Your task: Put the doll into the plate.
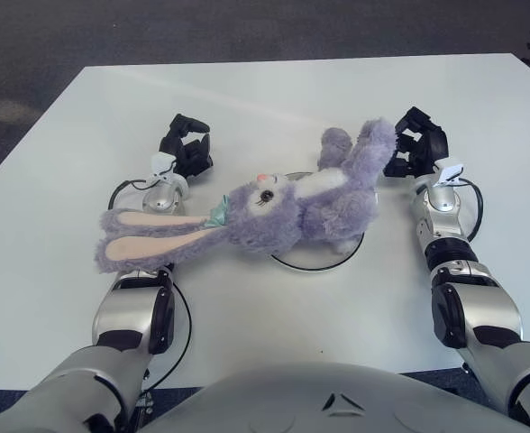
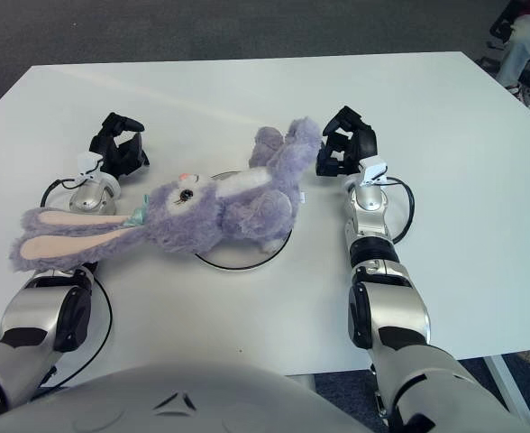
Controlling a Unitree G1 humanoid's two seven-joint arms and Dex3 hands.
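Although the doll [image 1: 283,209] is a large purple plush rabbit, it looks light and thoroughly soft, so it should sag and fold wherever it is lifted rather than hold its shape. It lies on its side with its trunk over the plate [image 1: 317,258], of which only a dark rim and a strip of pale surface show beneath it; its head and long ears [image 1: 148,236] trail off the plate toward the robot's left, across the left forearm, while its legs point up and away toward the far right. The thick body or a leg would probably give the firmest hold, since the floppy ears would merely stretch. The right hand [image 1: 415,152] sits just beside the raised foot [image 1: 374,137], fingers curled and close to the fur, though a true grasp cannot be confirmed. The left hand [image 1: 185,146] shows beyond the ears on the white table [image 1: 265,90], fingers loosely curled around nothing. Tucking the overhanging head inward seems the remaining work.
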